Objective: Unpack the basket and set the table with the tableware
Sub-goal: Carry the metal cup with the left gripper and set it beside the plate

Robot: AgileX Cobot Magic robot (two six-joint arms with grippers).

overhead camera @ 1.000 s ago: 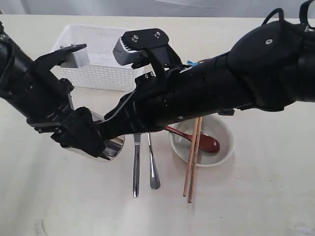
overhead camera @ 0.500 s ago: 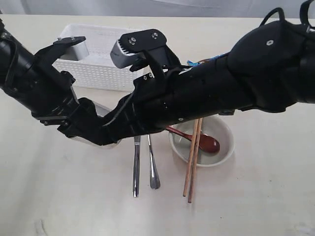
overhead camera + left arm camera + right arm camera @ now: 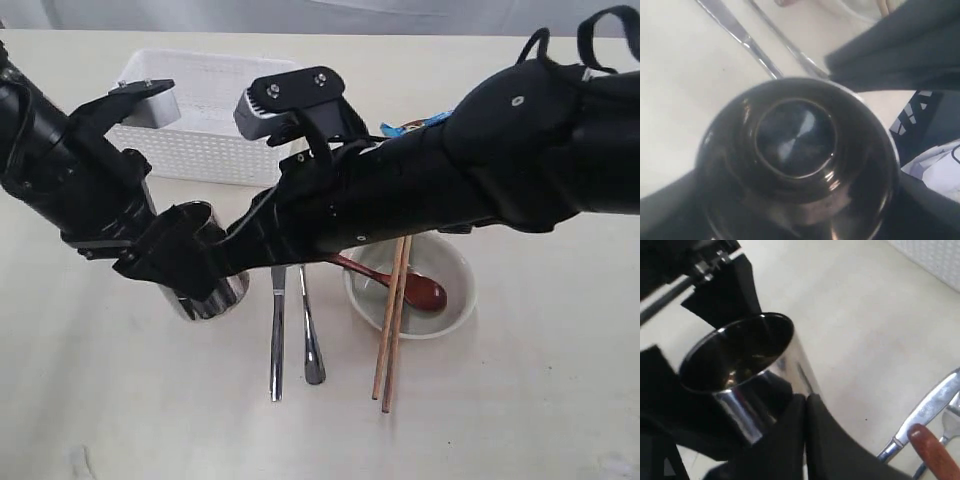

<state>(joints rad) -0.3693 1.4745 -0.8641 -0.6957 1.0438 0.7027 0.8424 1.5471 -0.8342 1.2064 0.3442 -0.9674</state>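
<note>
The steel cup (image 3: pixel 222 293) hangs tilted well above the table (image 3: pixel 530 400), mouth up, with my left gripper (image 3: pixel 180 265) shut around its sides. In the left wrist view the cup (image 3: pixel 795 135) fills the frame, seen from its mouth down to its base. My right gripper (image 3: pixel 806 425) is shut with nothing in it and lies against the cup's (image 3: pixel 740 365) outer wall. Knife (image 3: pixel 277 340) and fork (image 3: pixel 310 345) lie side by side to the cup's right. Beyond them chopsticks (image 3: pixel 392 330) and the red-brown spoon (image 3: pixel 422 292) rest across the pale bowl (image 3: pixel 455 305).
The white basket (image 3: pixel 205 140) stands at the back left, behind both arms. A bit of the blue crisp bag (image 3: pixel 432 121) peeks out over the right arm. The right arm stretches low across the middle from right to left, hiding the table beneath it.
The left gripper has turned the cup more upright, so its mouth now shows. The right arm has shifted slightly with it and stays against the cup.
</note>
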